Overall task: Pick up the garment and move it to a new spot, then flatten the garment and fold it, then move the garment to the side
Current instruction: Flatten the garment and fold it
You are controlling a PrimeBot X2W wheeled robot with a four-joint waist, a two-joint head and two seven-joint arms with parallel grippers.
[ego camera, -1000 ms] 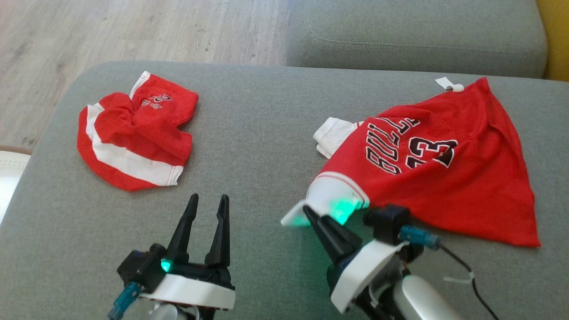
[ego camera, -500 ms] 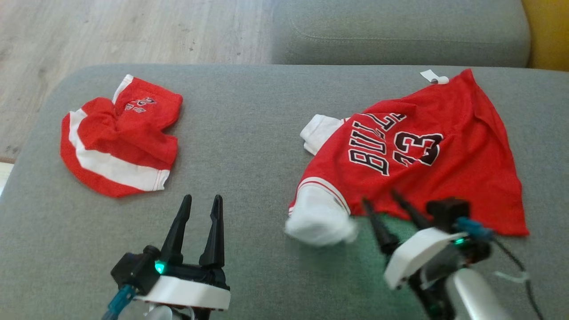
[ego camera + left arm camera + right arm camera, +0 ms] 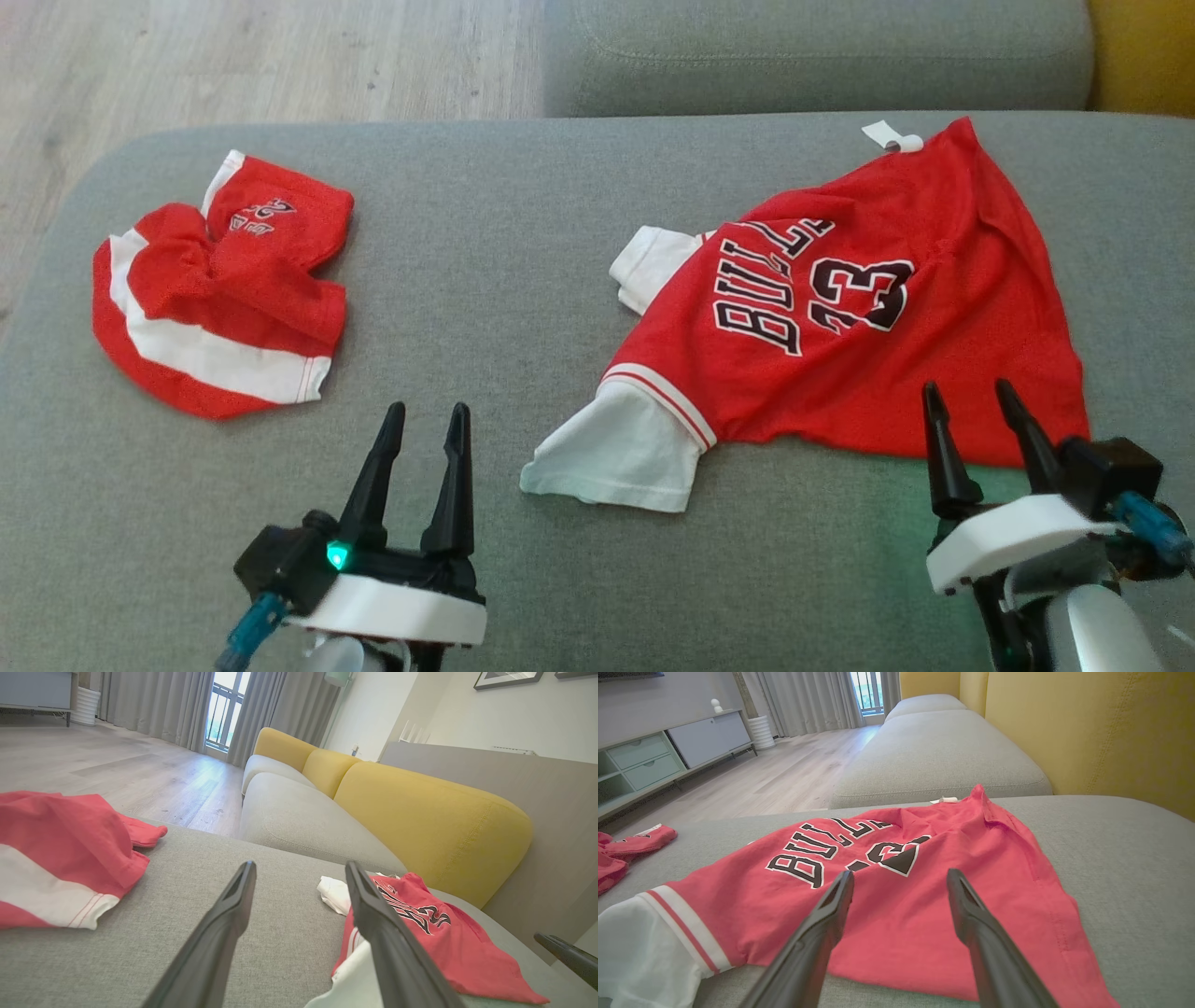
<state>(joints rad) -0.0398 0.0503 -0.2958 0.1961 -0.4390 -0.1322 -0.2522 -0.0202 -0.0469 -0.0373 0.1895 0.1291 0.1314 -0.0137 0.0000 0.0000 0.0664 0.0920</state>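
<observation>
Garment [image 3: 840, 364] sleeve [image 3: 616, 457] now flat; right gripper [image 3: 966, 387] off it, jaws apart

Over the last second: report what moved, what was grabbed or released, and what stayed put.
The right gripper let go of the white sleeve of the jersey, opened, and swung to the robot's right, where it now points at the jersey's lower hem. The sleeve dropped and lies spread on the cushion. The left gripper stayed open and idle. The shorts stayed put; only the camera shifted.
</observation>
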